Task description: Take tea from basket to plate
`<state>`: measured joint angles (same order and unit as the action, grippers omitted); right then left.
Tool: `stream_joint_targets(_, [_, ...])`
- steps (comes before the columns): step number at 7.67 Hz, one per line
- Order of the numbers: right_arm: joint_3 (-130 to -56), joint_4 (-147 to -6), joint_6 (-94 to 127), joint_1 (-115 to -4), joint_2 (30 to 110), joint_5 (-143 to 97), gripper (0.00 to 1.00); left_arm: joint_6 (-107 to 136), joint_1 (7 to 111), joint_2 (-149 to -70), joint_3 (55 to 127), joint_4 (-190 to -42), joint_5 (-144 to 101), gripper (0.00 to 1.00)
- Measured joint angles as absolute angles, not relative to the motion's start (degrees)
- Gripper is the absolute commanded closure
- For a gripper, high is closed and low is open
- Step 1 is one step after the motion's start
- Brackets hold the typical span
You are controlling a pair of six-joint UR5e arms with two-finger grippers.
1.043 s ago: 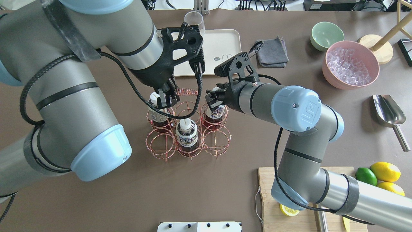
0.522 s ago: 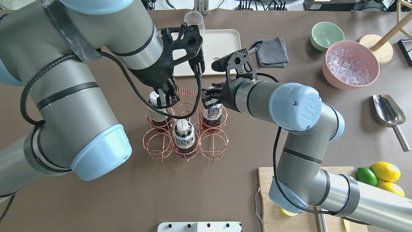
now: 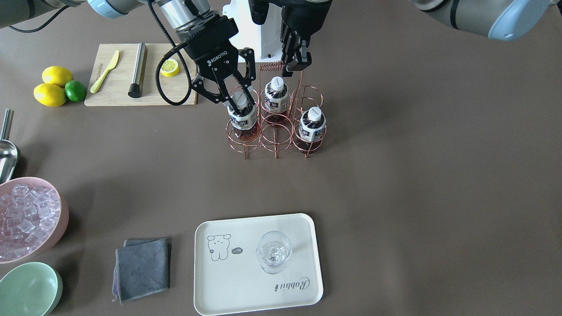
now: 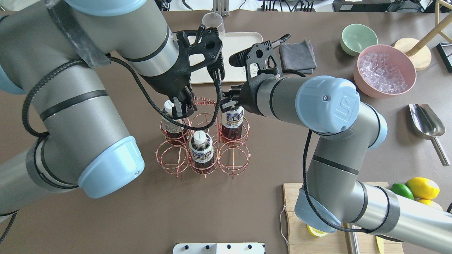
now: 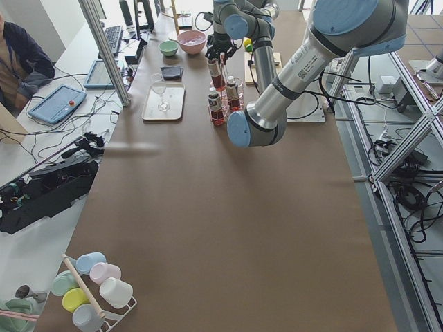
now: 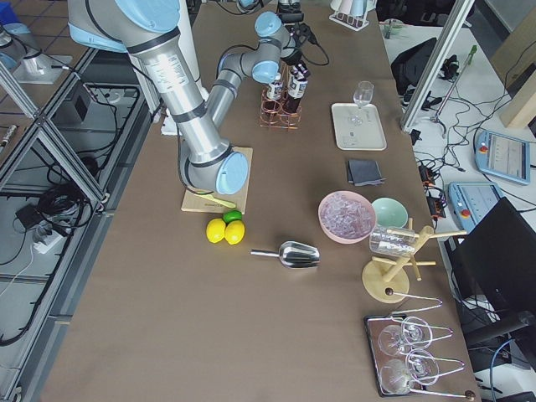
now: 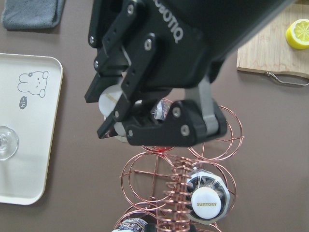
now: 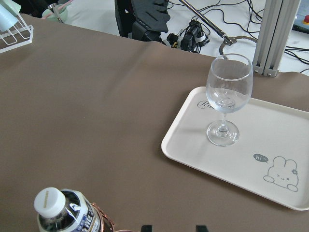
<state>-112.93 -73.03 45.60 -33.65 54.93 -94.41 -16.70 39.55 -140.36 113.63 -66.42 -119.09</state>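
Observation:
The copper wire basket point(image 3: 275, 134) point(image 4: 235, 158) stands mid-table with three tea bottles in its rings. My right gripper point(image 3: 239, 105) point(image 4: 226, 105) is shut on the neck of one tea bottle point(image 3: 241, 118) point(image 4: 232, 120), whose base is still inside its ring. My left gripper point(image 3: 295, 61) point(image 4: 182, 107) is shut on the coiled handle point(image 3: 270, 66) point(image 4: 204, 101). The other two bottles point(image 3: 275, 97) point(image 3: 312, 125) sit upright. The cream plate point(image 3: 246, 285) point(image 8: 193, 140) lies on the operators' side, apart from the basket.
A clear stemmed glass point(image 3: 273, 252) stands on the plate. A grey cloth point(image 3: 141, 267), green bowl point(image 3: 26, 289), pink bowl of ice point(image 3: 26, 217) and metal scoop point(image 3: 6, 153) lie on my right side. A cutting board point(image 3: 131, 79) with lemon half, and whole citrus, sit near my base.
My right gripper has risen and drawn its tea bottle partway up out of its ring. The basket shifted slightly and settled. The left gripper stayed on the handle.

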Motion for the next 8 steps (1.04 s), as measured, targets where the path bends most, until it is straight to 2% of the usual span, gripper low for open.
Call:
stream_joint_targets(5, [-112.37, -80.66, 44.75, -47.03, 48.25, -109.37, 1.00, -16.86, 39.76, -140.16, 113.64, -66.46, -119.09, 1.00])
stream_joint_targets(8, [-106.76, -79.16, 38.89, -51.79, 48.73, -110.71, 1.00, -16.95, 40.63, -140.02, 113.79, -66.77, -119.38, 1.00])
